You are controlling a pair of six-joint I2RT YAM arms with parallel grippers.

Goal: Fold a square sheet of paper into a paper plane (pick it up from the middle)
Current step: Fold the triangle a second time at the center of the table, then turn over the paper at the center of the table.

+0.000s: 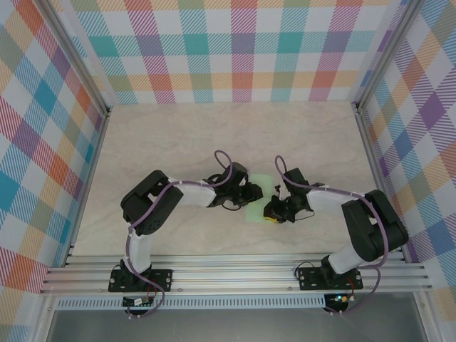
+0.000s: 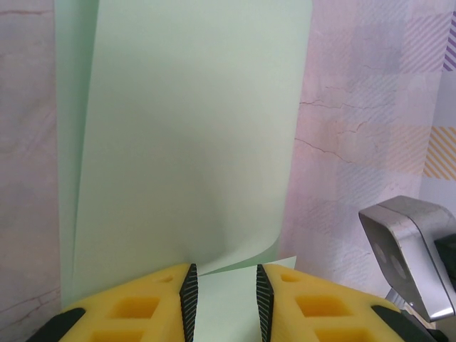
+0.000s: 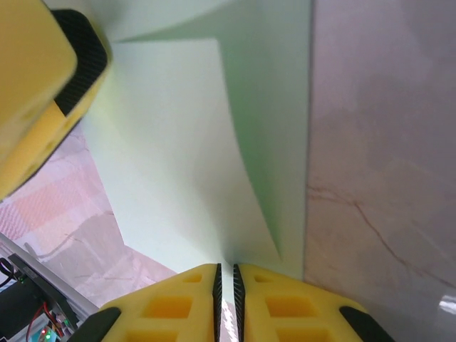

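The table (image 1: 214,135) is seen from above its near edge; the paper (image 2: 192,142) is viewed closely by both wrist cameras.

One pale mint-green square sheet of thin paper (image 1: 258,202). Two black jointed robot arms, the left arm (image 1: 153,203) and the right arm (image 1: 363,221). Two yellow-fingered grippers, the left gripper (image 2: 223,285) and the right gripper (image 3: 226,274). One pale marble-patterned table (image 1: 214,135). Three bright plaid wall panels: left wall panel (image 1: 35,142), far wall panel (image 1: 235,50), right wall panel (image 1: 427,128).
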